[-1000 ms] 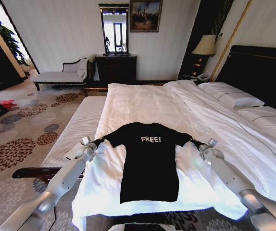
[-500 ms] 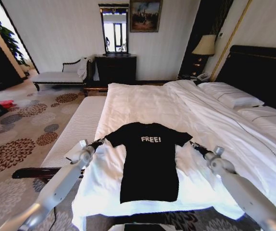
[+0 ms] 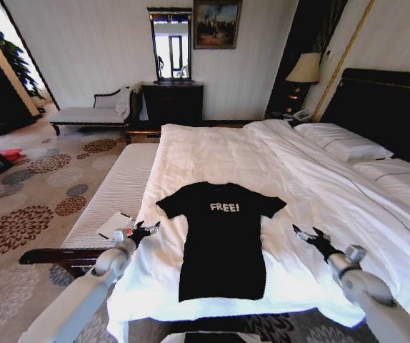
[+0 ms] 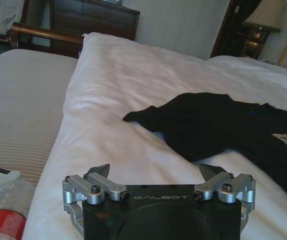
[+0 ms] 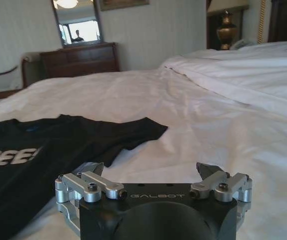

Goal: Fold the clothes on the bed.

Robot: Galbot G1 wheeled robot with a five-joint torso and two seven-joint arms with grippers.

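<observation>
The clothes, a black T-shirt [image 3: 223, 236] with white "FREE!" lettering, lie spread flat and face up near the foot of the bed [image 3: 212, 150], both sleeves out to the sides. My left gripper [image 3: 144, 230] hovers open just off the left sleeve, with a gap of white sheet between. In the left wrist view that left gripper [image 4: 155, 172] holds nothing and the sleeve [image 4: 183, 120] lies ahead of it. My right gripper [image 3: 306, 234] is open beside the right sleeve, also apart from it. The right wrist view has the right gripper [image 5: 151, 170] empty before the sleeve [image 5: 128, 131].
A white-cushioned bench [image 3: 119, 189] runs along the bed's left side, with a sheet of paper [image 3: 114, 224] and a red-labelled bottle [image 4: 3, 212] on it. Pillows [image 3: 344, 146] and a dark headboard [image 3: 391, 107] are at the right. A dresser [image 3: 173, 100] stands at the far wall.
Both grippers have drawn back from the sleeve tips toward me and now stand clear of the shirt. The shirt itself has stayed flat in place.
</observation>
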